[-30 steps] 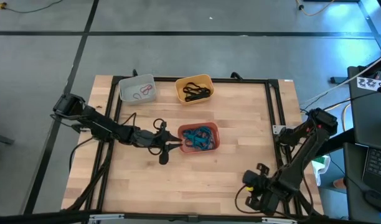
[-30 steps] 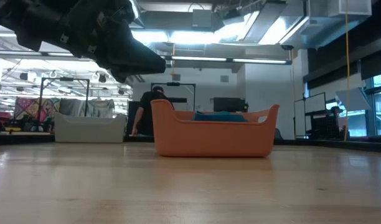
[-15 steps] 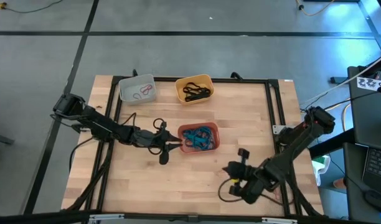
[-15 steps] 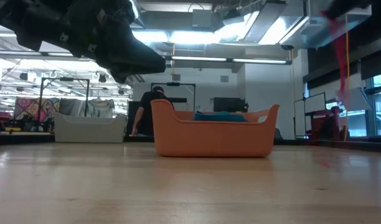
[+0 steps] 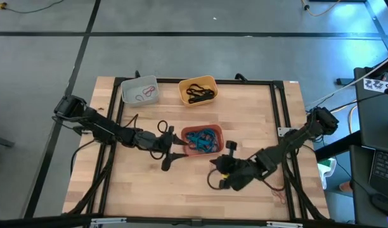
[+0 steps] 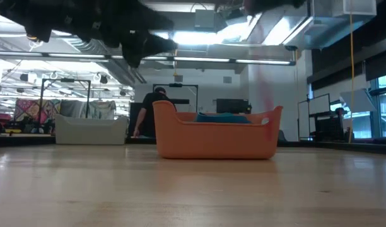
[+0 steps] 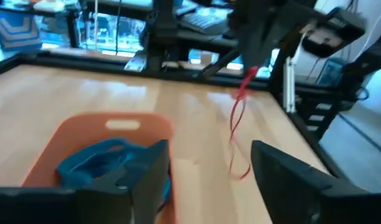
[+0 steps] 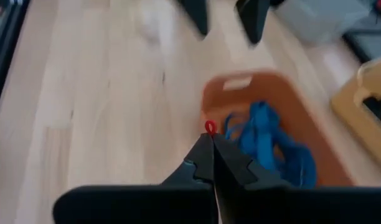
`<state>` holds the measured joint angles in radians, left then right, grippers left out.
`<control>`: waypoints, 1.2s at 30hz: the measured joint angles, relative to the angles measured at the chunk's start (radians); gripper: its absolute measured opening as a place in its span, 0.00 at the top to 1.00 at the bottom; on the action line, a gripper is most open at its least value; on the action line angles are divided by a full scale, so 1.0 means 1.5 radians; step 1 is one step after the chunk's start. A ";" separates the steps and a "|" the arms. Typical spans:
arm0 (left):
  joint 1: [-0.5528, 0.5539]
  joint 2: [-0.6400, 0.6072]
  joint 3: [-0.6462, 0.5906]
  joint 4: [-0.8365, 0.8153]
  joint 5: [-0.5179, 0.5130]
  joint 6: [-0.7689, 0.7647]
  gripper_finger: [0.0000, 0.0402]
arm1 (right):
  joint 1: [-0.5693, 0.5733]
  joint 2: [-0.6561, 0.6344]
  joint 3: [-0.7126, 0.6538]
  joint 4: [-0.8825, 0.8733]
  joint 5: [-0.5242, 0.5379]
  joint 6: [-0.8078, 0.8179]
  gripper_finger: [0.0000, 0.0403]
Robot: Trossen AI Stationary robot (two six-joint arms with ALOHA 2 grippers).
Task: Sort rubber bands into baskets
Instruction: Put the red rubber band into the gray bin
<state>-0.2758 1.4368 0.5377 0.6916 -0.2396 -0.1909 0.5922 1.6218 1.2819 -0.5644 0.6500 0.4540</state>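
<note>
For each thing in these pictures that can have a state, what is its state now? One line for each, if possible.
Salmon-red plastic basket: upright, holds blue rubber bands.
Yellow-orange plastic basket: upright, holds black rubber bands.
Pale grey-white plastic basket: upright, holds red rubber bands.
Left gripper: open, empty, at the salmon-red basket's rim.
Right gripper: shut on a thin red rubber band, which hangs above the wooden table.

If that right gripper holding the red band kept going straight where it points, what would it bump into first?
Probably the salmon-red basket of blue rubber bands. The right gripper, shut on a red rubber band, points at it; depth is uncertain.
</note>
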 joint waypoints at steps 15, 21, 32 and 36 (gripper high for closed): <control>-0.034 0.000 0.040 0.001 0.001 0.010 0.39 | -0.087 0.000 0.000 0.210 -0.016 -0.186 1.00; -0.033 0.024 0.058 0.008 -0.013 0.010 0.39 | -0.096 0.000 0.000 0.253 -0.044 -0.204 1.00; -0.033 0.106 0.122 0.004 -0.015 0.034 0.40 | -0.096 0.000 0.000 0.291 -0.045 -0.236 1.00; -0.030 0.106 0.122 0.001 -0.017 0.032 0.47 | -0.094 0.000 0.000 0.293 -0.045 -0.236 1.00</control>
<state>-0.3202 1.5963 0.7208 0.6931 -0.2653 -0.1437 0.4507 1.6218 1.2819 -0.1249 0.5831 0.0994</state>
